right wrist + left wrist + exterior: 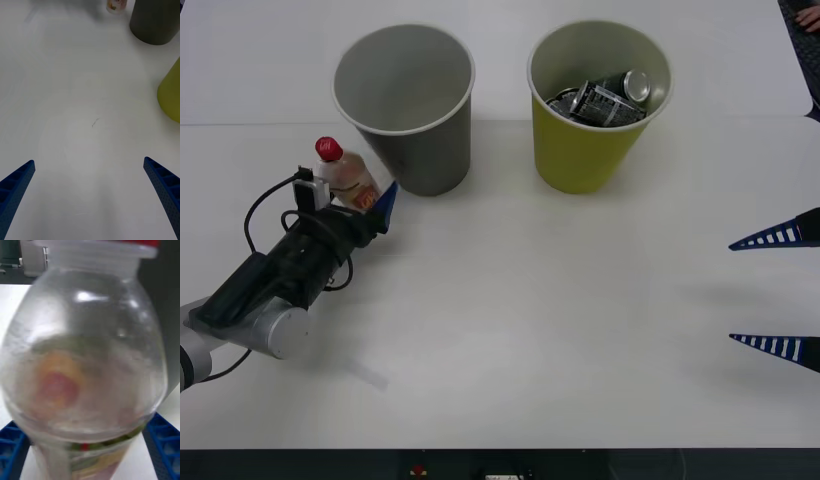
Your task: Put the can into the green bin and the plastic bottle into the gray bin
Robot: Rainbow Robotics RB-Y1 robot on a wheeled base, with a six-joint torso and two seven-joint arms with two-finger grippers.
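Left hand (360, 205) first: in the front view we see it at the left of the frame, its blue fingers closing around the lower body of the plastic bottle (345, 176), which stands roughly upright with its red cap on top. The bottle sits just beside the gray bin (406, 110), to that bin's lower left, and its base rests on the white surface (530, 330). The gray bin looks empty inside. To its right, the green bin (595, 105) already holds several cans, so we judge the can half of the task done. The right hand (780, 292) waits at the right edge of the frame, fingers spread wide with nothing between them.

Moving to the right wrist view, our right hand's two blue fingers sit at the lower corners, well apart, over bare surface; the gray bin's dark wall (154, 20) is at the upper right, the green bin's side (170, 95) at the right edge, and the bottle's foot (115, 5) at the top.

From the left wrist view, the bottle (84, 360) looms close between the blue fingers (13, 444), not yet gripped.

What remains, in our judgement, is gripping the bottle, carrying it up over the gray rim and letting go.
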